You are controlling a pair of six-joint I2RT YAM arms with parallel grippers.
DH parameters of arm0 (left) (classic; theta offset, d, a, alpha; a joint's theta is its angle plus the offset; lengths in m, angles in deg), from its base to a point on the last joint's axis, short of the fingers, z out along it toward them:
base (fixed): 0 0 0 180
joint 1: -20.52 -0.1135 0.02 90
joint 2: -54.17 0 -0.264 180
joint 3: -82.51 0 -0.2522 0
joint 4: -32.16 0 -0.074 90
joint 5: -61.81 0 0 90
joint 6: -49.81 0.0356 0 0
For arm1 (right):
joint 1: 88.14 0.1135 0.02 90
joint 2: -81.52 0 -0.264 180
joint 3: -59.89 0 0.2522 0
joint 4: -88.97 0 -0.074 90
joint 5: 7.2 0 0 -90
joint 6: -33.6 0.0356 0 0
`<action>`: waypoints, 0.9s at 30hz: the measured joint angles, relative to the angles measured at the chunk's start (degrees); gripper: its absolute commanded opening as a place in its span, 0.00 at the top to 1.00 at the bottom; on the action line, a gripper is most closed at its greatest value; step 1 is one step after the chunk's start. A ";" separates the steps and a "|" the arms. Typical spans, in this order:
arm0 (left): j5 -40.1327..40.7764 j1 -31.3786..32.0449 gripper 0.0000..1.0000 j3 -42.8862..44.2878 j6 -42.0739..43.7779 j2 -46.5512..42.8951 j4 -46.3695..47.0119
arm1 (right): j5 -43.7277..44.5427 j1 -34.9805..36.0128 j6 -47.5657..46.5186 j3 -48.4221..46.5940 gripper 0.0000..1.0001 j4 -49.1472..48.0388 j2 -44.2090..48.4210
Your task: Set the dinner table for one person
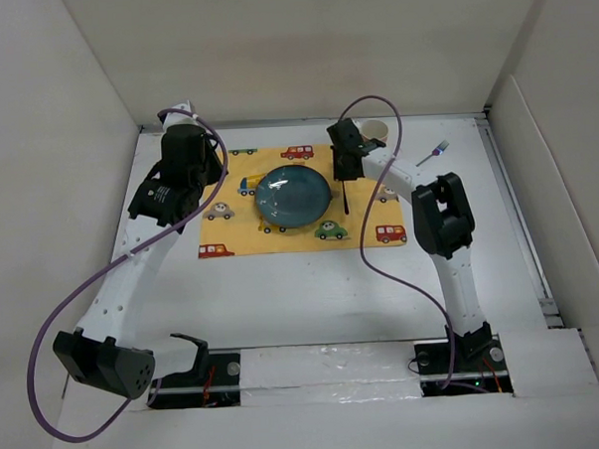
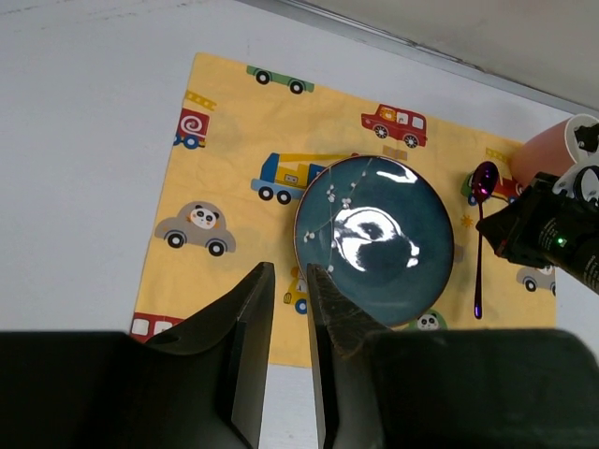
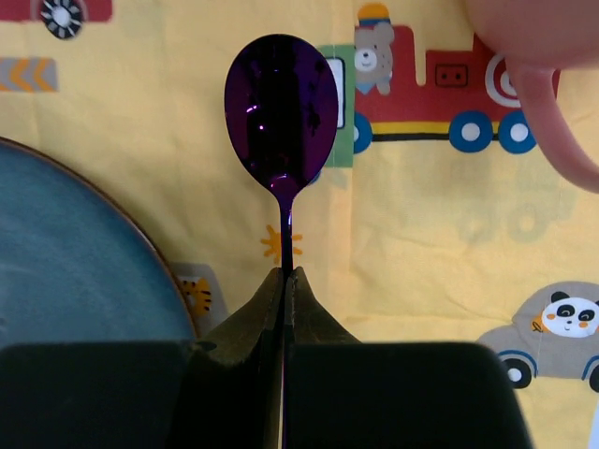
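The white dinner table (image 1: 312,294) carries a yellow car-print placemat (image 1: 235,227) with a dark blue plate (image 1: 293,197) on it. My right gripper (image 1: 344,178) is shut on the handle of a purple spoon (image 3: 281,112), just right of the plate. The jaws (image 3: 285,276) pinch the thin handle and the bowl points away from me. The spoon (image 2: 479,243) also shows in the left wrist view, beside the plate (image 2: 374,238). My left gripper (image 2: 290,281) hovers high over the placemat's left side, its jaws a narrow gap apart and empty.
A pink cup (image 1: 375,131) stands at the placemat's far right corner, close to the right gripper; it also shows in the right wrist view (image 3: 533,28). A purple fork (image 1: 434,153) lies on the bare table to the right. White walls enclose the table.
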 measured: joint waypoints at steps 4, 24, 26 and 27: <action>0.28 0.00 0.80 -0.13 0.07 0.00 0.00 | 0.17 -0.26 0.04 0.68 1.00 1.53 -0.17; 0.52 0.00 0.76 -0.83 -0.26 0.74 0.48 | -2.60 -3.82 3.50 6.19 1.00 0.35 11.50; 0.20 0.00 0.76 -0.98 -0.11 0.76 0.70 | -3.08 -7.39 5.01 6.67 1.00 -1.55 15.23; 0.13 0.00 0.76 -1.07 -0.07 0.76 0.85 | -3.41 -9.66 5.86 6.97 1.00 -2.91 16.68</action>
